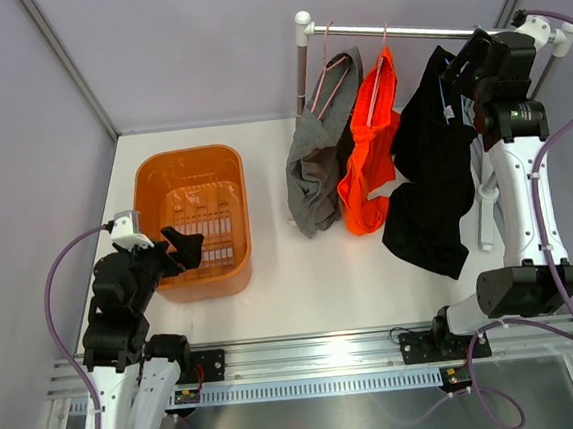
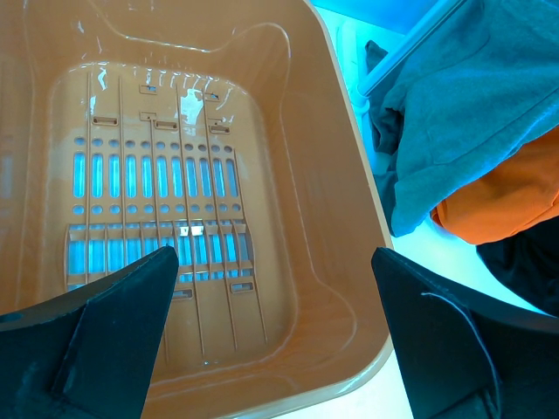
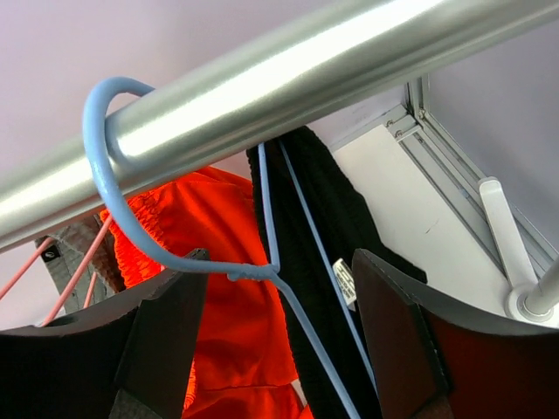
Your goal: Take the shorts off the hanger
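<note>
Three shorts hang on a metal rail (image 1: 391, 32): grey shorts (image 1: 314, 167) on a pink hanger, orange shorts (image 1: 372, 157), and black shorts (image 1: 429, 177) on a blue hanger (image 3: 113, 201). My right gripper (image 1: 455, 77) is open just under the rail. In the right wrist view the right gripper (image 3: 278, 271) has its jaws on either side of the blue hanger's neck and the top of the black shorts (image 3: 314, 227), touching neither. The orange shorts (image 3: 227, 297) hang behind. My left gripper (image 1: 184, 246) is open and empty over the orange basket (image 1: 154, 186).
The left wrist view shows the basket's inner wall (image 2: 332, 218) below the left gripper (image 2: 272, 262), with the grey shorts (image 2: 472, 113) beyond its right rim. The rail's white posts (image 1: 302, 52) stand on the table. Grey walls enclose the back and sides.
</note>
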You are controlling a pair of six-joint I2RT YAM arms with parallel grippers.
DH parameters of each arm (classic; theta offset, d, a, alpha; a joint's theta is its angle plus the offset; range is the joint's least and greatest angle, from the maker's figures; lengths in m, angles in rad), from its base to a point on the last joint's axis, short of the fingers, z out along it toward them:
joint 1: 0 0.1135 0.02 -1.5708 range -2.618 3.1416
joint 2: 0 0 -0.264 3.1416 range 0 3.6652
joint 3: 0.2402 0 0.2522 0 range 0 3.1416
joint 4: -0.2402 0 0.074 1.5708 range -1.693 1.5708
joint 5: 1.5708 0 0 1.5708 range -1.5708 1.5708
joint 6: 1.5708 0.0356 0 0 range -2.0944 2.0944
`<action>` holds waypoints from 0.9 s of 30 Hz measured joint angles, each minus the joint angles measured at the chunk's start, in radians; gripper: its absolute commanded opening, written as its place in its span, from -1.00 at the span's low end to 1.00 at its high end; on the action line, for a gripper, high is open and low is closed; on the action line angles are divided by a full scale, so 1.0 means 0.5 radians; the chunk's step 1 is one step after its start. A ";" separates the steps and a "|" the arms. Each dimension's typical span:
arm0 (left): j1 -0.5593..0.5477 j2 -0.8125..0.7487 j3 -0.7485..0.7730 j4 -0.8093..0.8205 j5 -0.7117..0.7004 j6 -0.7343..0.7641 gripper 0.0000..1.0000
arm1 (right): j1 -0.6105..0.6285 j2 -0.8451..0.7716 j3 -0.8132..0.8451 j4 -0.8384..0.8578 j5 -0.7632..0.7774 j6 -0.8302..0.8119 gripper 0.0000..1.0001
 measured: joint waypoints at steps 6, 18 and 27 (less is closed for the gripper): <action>0.000 0.000 0.000 -0.001 0.000 0.000 0.98 | -0.001 0.030 -0.001 0.049 -0.040 -0.008 0.33; 0.000 0.000 0.000 -0.001 0.000 0.000 0.98 | -0.001 0.116 -0.044 0.112 -0.048 -0.021 0.18; -0.001 0.000 0.000 -0.001 0.000 -0.001 0.98 | -0.001 0.142 -0.037 0.131 -0.047 -0.044 -0.22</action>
